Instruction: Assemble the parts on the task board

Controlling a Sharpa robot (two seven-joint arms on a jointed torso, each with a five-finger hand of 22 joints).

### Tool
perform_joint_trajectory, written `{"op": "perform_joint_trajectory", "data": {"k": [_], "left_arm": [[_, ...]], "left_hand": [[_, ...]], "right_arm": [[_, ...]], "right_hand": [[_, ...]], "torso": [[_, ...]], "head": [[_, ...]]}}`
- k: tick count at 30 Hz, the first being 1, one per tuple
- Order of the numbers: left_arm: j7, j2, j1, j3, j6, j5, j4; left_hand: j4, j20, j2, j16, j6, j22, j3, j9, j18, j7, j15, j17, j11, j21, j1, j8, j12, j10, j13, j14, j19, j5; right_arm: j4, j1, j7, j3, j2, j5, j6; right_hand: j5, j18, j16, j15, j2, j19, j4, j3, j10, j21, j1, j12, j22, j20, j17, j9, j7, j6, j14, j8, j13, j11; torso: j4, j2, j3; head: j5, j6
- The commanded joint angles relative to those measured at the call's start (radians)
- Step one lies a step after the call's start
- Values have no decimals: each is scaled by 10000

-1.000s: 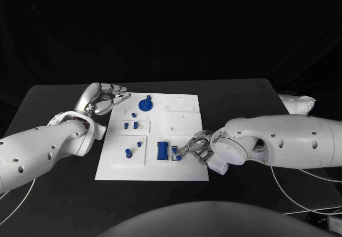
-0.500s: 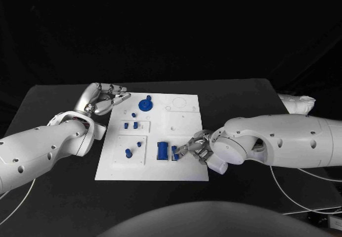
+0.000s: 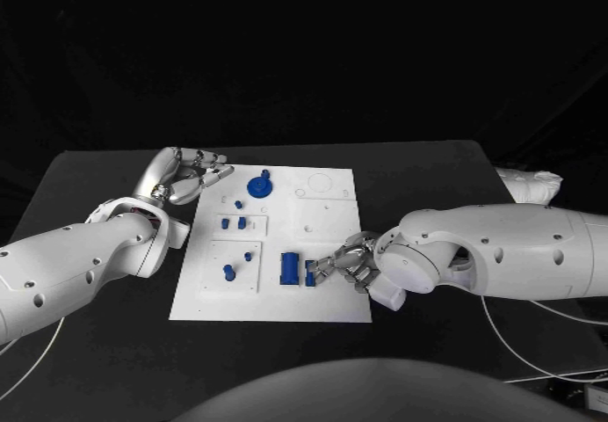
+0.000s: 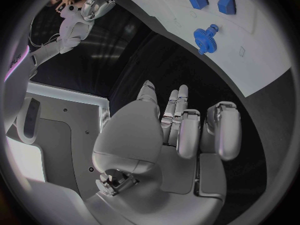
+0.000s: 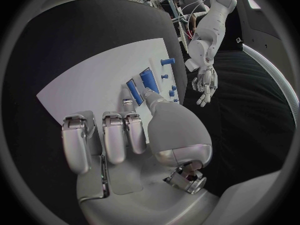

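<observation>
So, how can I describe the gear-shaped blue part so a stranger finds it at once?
Start at the white task board in the middle of the black table. Go to its far edge, beside the left hand. The gear lies there: round and toothed, unlike the small pegs and blocks nearer the robot.

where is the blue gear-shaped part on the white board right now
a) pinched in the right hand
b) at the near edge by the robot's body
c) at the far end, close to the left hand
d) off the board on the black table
c: the blue gear-shaped part lies on the far end of the task board, just beside the left hand, which holds nothing.
</observation>
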Motion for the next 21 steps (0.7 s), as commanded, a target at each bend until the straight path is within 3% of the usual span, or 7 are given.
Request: {"op": "perform_joint_trajectory", "data": {"k": [1,8,11,16,18,19,21], "left_arm": [[63,16,2,6,122,-19,18],[81,16,0,6,105,-19,5],[111,19,-15,6,90,-19,4],[264,-14,-63,6,-100,17,63],[372,-45,-84,6,-241,116,123],[429,-64,-93,7,-313,171,163],[548,-111,-107,7,-463,276,265]], "left_hand": [[4,23,96,-53,-9,2225,-66,1,2,-26,12,1726,3,-64,9,-29,18,11,-14,793,335,38],[4,23,96,-53,-9,2225,-66,1,2,-26,12,1726,3,-64,9,-29,18,11,-14,793,335,38],[4,23,96,-53,-9,2225,-66,1,2,-26,12,1726,3,-64,9,-29,18,11,-14,793,335,38],[4,24,118,-161,-15,2175,-74,-1,40,-25,13,1605,4,-229,25,-31,17,9,-13,751,240,42],[13,30,161,-381,-14,2093,-112,-1,100,-20,19,1369,9,-495,6,-28,20,16,-12,653,82,41],[14,35,192,-561,-20,2034,-148,-2,143,-16,24,1181,12,-691,-10,-28,18,11,-12,567,-36,41],[11,50,269,-1282,-29,1779,-269,-3,320,-13,30,458,18,-1532,-11,-25,8,-7,-13,216,-538,42]], "right_arm": [[46,-20,-58,-11,-23,-136,123],[249,-20,644,-11,-293,-1141,-331],[331,-10,1860,-10,-465,-1327,-844],[355,34,4709,-9,-637,-1034,-2107],[278,45,5999,-9,-644,-803,-2546],[222,49,6598,-9,-636,-682,-2687],[96,54,7634,-8,-598,-406,-2940]], "right_hand": [[-51,-67,41,63,16,1029,23,-110,1066,45,-127,28,2628,85,2635,50,33,93,1043,24,2632,105],[30,-67,41,-56,53,1029,36,-536,1066,45,-20,28,2628,22,2635,691,-167,854,1043,927,2632,-55],[228,-67,41,-180,174,1029,119,-1166,1066,45,223,28,2628,-117,2635,1863,-307,278,1043,2186,2632,-165],[882,-67,-26,-226,371,1029,283,-2002,1066,45,843,28,2628,-245,2470,5305,-463,-1734,956,5859,2632,-334],[1047,383,-1365,-47,624,-401,598,-2160,1066,-1687,1060,28,1937,-72,-16,6052,-265,-2667,-841,6508,2632,-152],[1109,768,-2875,110,633,-1974,703,-2194,-133,-3521,1235,-767,1232,49,-2194,5966,-152,-3036,-2800,6316,2084,50],[1206,1347,-5960,612,710,-5976,1153,-2243,-6539,-8031,1365,-5943,-506,384,-5278,5379,225,-3780,-6388,5480,-1261,441]], "torso": [[1,6,5],[-10,-1,16],[-5,-12,14],[-9,-9,17],[-13,0,14],[-15,-1,19],[-9,6,12]], "head": [[12,1],[25,1],[49,1],[72,1],[120,1],[127,1],[137,1]]}}
